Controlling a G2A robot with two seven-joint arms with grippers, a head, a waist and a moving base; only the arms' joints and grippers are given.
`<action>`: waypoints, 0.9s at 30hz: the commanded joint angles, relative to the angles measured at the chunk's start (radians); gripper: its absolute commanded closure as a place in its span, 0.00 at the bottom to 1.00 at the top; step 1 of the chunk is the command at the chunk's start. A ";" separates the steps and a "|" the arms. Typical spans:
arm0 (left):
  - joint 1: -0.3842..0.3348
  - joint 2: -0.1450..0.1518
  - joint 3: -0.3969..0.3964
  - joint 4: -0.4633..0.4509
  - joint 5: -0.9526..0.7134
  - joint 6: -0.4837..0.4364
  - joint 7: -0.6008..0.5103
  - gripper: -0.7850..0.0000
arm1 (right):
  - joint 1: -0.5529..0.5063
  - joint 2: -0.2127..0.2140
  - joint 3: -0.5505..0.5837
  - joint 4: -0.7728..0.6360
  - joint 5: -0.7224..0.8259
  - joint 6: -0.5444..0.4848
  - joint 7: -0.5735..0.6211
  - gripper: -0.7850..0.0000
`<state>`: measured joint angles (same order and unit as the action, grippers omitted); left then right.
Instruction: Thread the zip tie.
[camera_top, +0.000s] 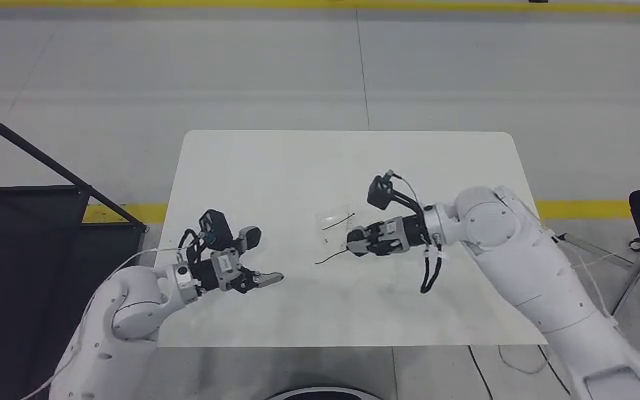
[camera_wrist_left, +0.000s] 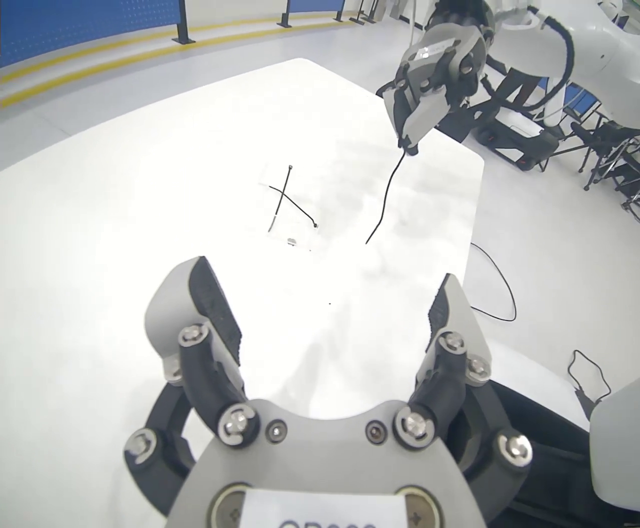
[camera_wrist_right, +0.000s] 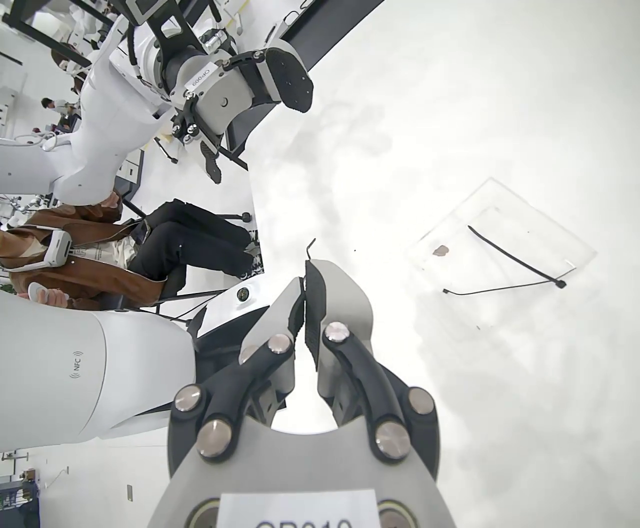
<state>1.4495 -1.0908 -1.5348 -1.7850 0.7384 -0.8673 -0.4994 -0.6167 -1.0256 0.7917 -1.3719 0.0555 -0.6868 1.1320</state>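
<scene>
Zip tie (camera_wrist_left: 386, 195) risk notes, table (camera_top: 300, 170) scanned from left edge.

- **Near front edge, left of centre:** left gripper (camera_wrist_left: 325, 277), fingers spread wide, holding nothing.
- **Mid-table:** clear bag (camera_wrist_right: 525, 220) lying flat, two spare ties (camera_wrist_left: 283, 194) crossed on or in it.
- **Just beside bag's front right corner:** right gripper (camera_wrist_right: 305, 272), fingers closed on one end of zip tie. Rest sticking out toward left gripper, tip close to table; contact not discernible. Cannot tell whether head or tail is pinched.

Judged likely failures:
- springy strip swinging or twisting in pads at handover
- missing so thin a strip with left fingers
- dragging tip across bag and catching spares
</scene>
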 joint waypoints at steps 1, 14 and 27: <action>-0.025 0.001 0.037 0.035 -0.073 -0.056 -0.002 0.00 | -0.003 0.003 -0.004 -0.024 -0.006 -0.008 -0.006 1.00; -0.213 0.024 0.226 0.145 -0.299 -0.145 -0.143 0.00 | 0.114 -0.005 -0.168 -0.062 0.077 0.001 0.003 1.00; -0.218 0.034 0.218 0.153 -0.276 -0.141 -0.144 0.00 | 0.119 -0.008 -0.178 -0.054 0.083 0.004 -0.016 1.00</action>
<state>1.2301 -1.0562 -1.3177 -1.6306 0.4603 -1.0122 -0.6464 -0.4919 -1.0338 0.6117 -1.4234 0.1406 -0.6876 1.1305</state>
